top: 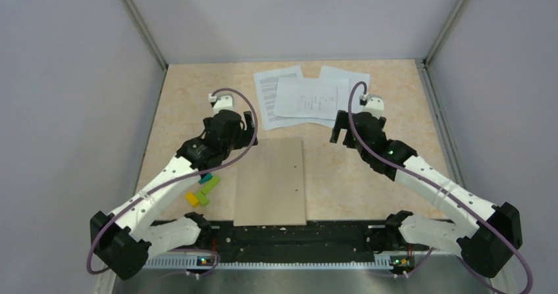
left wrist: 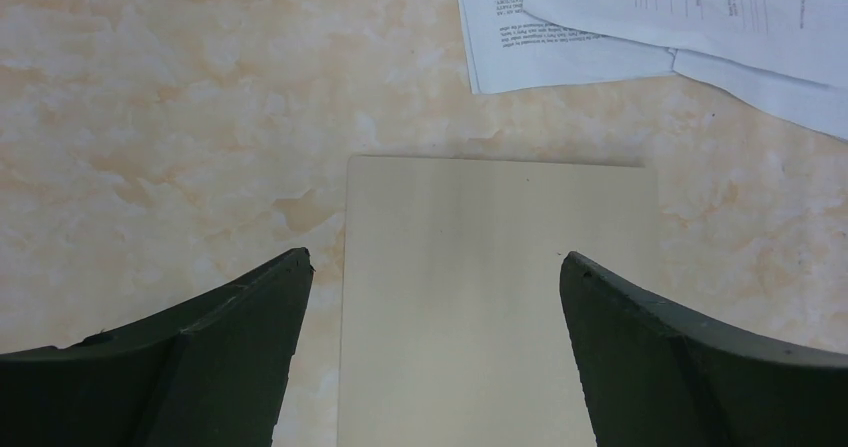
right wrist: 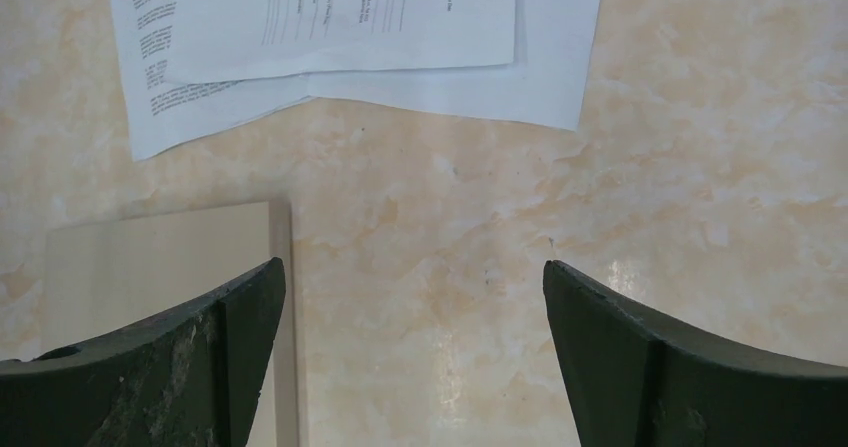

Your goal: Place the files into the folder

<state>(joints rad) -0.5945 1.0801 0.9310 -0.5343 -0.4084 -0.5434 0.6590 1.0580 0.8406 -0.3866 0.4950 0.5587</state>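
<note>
top: folder (top: pixel 270 181) lay flat mid-desk (top: pixel 368 189), files (top: pixel 306 97) fanned just beyond its far edge | left wrist: left tool (left wrist: pixel 435 257) released, empty, above folder's far end | right wrist: right tool (right wrist: pixel 414 264) released, empty, over bare desk beside folder's corner

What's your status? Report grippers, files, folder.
Left gripper and right gripper open, empty. Files overlapping, beyond the folder. Folder closed, flat. Coloured blocks beside its left edge, not blocking.
</note>
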